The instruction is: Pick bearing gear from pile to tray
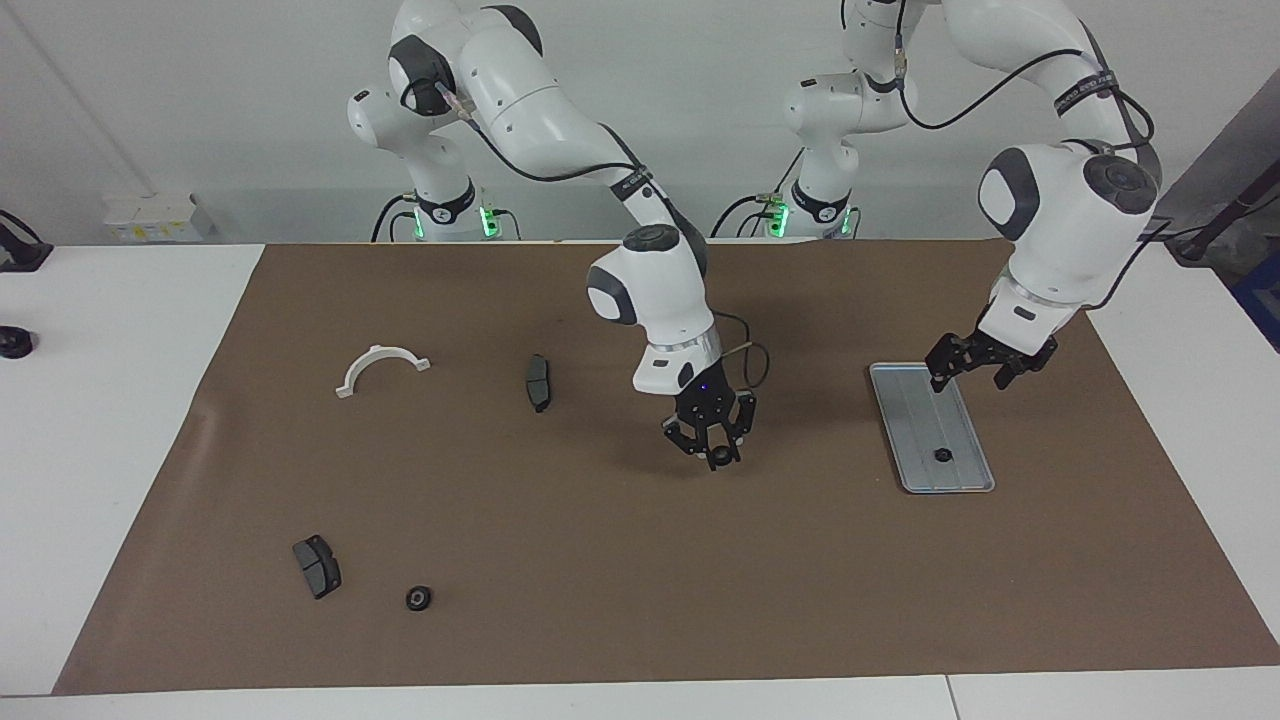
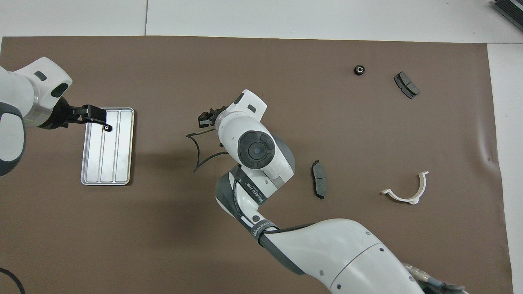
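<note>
The silver-grey tray (image 1: 915,400) lies toward the left arm's end of the mat and also shows in the overhead view (image 2: 116,155). One small black bearing gear (image 1: 942,455) lies in its end farther from the robots, seen from above too (image 2: 107,128). My left gripper (image 1: 975,372) hangs open and empty over the tray's farther end. My right gripper (image 1: 712,445) is raised over the middle of the mat, shut on a second bearing gear (image 1: 720,460); from above the arm mostly hides it (image 2: 206,118). A third bearing gear (image 1: 419,598) lies loose on the mat (image 2: 359,70).
Two dark brake pads (image 1: 317,566) (image 1: 538,382) and a white half-ring (image 1: 382,366) lie toward the right arm's end of the brown mat; they show from above as the pads (image 2: 406,84) (image 2: 319,179) and the half-ring (image 2: 406,192).
</note>
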`<state>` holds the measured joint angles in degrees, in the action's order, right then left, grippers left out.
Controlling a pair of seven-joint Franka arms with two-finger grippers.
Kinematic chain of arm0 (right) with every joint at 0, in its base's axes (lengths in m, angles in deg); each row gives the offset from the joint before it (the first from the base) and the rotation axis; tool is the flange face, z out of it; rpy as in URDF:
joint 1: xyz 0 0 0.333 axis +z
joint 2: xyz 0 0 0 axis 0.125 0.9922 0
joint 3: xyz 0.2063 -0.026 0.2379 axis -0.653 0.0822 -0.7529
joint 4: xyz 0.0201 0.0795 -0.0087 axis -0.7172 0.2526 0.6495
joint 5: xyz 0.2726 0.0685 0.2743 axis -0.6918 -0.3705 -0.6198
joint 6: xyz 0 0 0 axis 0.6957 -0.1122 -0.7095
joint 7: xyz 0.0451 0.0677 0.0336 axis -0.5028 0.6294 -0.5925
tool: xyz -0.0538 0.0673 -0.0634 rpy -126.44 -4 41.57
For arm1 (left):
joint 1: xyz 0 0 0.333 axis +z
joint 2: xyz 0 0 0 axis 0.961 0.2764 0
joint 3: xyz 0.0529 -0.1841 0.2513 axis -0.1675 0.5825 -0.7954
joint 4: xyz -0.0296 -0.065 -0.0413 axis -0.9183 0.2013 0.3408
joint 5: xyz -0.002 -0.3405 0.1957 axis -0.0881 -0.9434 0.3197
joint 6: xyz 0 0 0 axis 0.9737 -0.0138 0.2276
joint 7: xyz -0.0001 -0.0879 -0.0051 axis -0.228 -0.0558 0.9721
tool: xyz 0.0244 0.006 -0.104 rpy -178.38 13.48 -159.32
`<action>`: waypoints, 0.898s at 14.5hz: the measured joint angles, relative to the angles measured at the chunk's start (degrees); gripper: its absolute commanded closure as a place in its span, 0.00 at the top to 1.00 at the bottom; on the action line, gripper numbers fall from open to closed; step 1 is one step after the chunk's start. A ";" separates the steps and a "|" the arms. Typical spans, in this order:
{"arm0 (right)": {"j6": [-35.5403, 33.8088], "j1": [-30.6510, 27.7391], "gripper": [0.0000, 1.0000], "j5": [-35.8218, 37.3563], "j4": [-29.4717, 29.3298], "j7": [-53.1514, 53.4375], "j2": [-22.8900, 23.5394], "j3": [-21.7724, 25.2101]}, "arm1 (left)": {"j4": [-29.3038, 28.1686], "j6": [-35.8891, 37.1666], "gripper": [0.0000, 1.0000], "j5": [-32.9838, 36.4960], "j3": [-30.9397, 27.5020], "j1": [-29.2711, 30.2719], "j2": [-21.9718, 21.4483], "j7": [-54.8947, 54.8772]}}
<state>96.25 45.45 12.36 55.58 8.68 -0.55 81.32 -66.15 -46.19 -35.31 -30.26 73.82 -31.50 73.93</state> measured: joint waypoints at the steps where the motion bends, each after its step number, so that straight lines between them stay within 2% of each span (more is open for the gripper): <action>1: 0.00 0.51 0.37 0.00 -0.39 1.79 0.18 0.01 | 0.27 0.01 1.00 0.00 0.11 -1.51 -0.01 3.07; 5: -0.14 0.81 0.43 -0.03 -0.72 4.32 0.19 0.25 | 0.28 -1.81 1.00 0.00 0.32 -6.79 0.08 12.80; 9: -0.68 -0.48 0.48 -0.04 -1.06 4.32 0.14 1.11 | 0.13 -5.60 1.00 0.00 0.36 -7.50 0.90 16.28; 13: -9.20 -3.86 0.48 -0.04 -2.62 4.32 -2.90 1.38 | -0.25 -11.33 1.00 0.02 0.39 -10.15 3.08 24.38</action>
<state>87.05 41.59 12.33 52.96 13.00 -3.45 82.69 -66.40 -57.52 -35.30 -29.87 63.67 -28.42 98.31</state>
